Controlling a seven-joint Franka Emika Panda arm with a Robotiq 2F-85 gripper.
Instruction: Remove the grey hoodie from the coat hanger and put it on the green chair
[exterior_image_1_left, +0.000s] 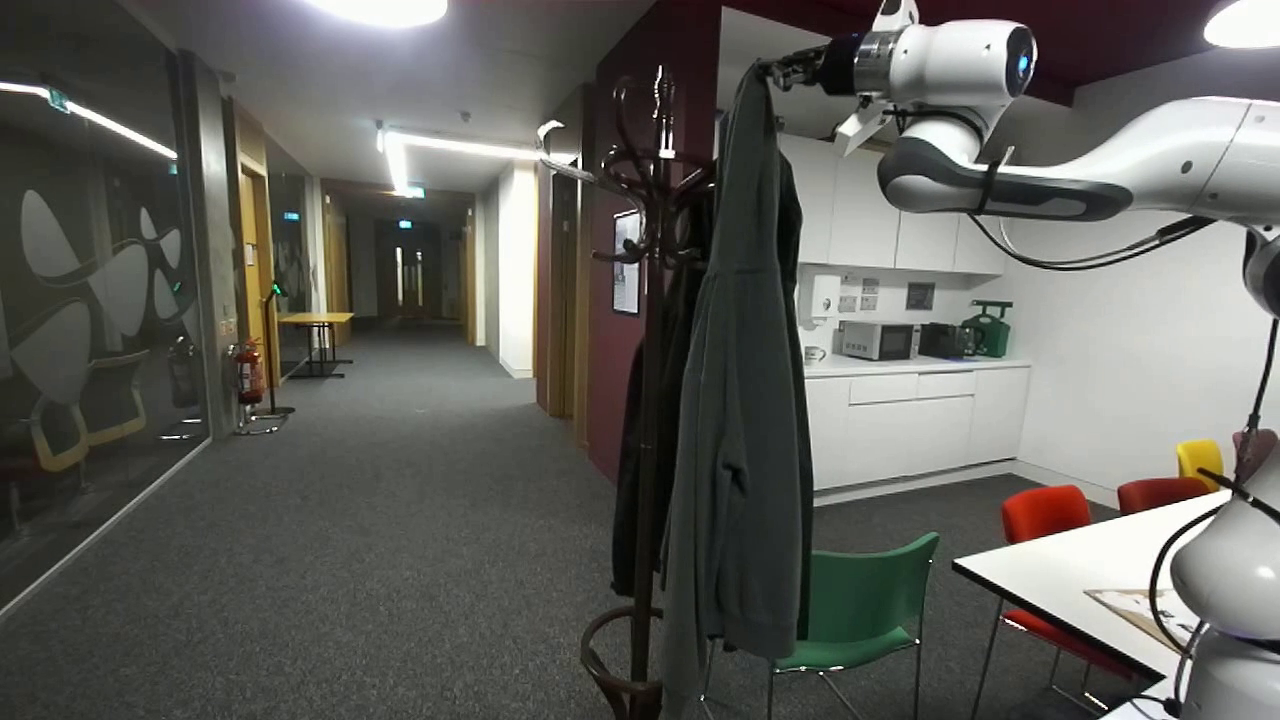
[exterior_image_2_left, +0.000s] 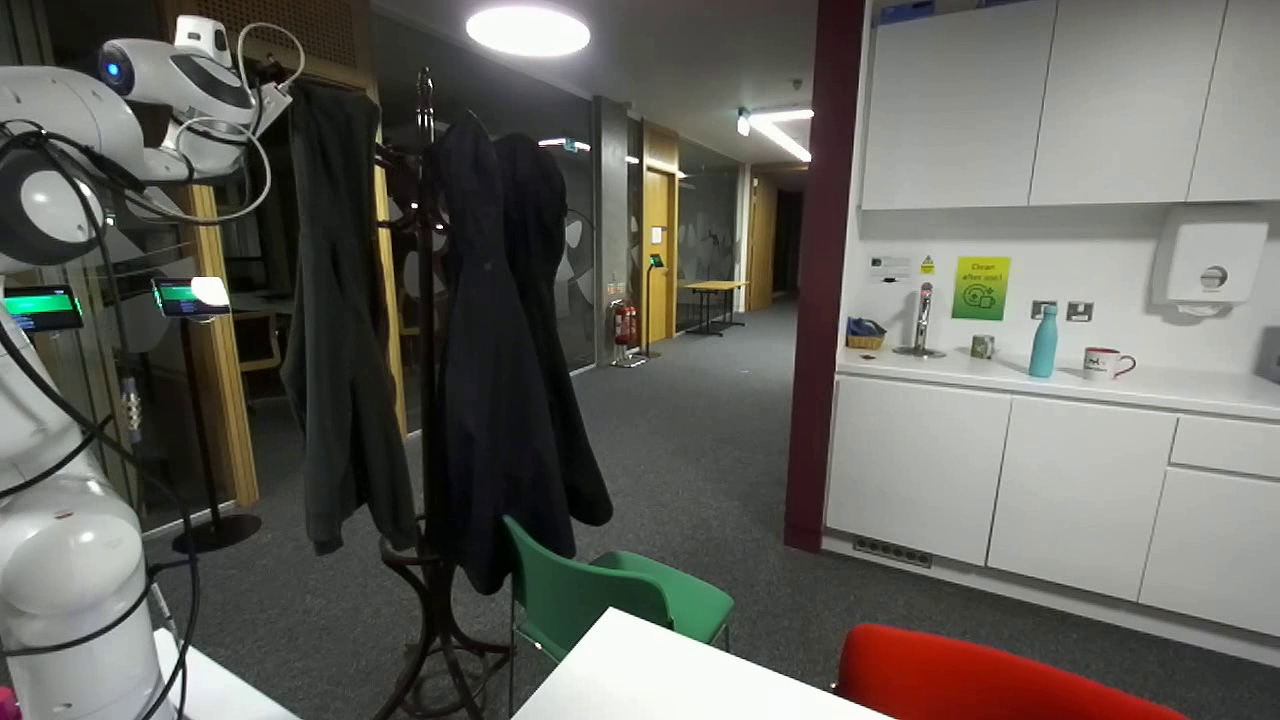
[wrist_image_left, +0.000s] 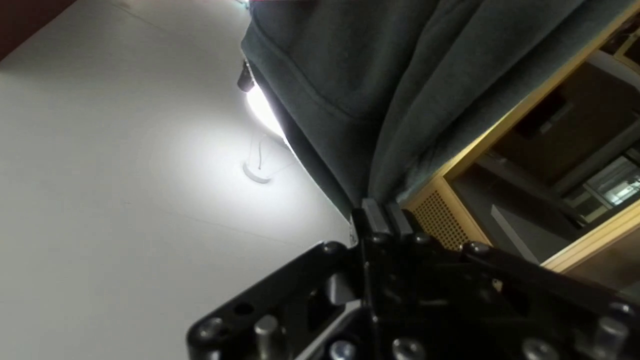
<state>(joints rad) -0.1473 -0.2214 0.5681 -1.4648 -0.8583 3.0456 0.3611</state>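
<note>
Wrist view crops the grey hoodie (wrist_image_left: 370, 95) the gripper (wrist_image_left: 384, 207) pinches.

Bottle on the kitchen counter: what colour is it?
The bottle is turquoise, showing best in an exterior view.

So the coat stand (exterior_image_2_left: 427, 390) and green chair (exterior_image_2_left: 578, 592) are on grey carpet (exterior_image_2_left: 700, 440). There's a red chair (exterior_image_1_left: 1046, 514) on it too.
</note>
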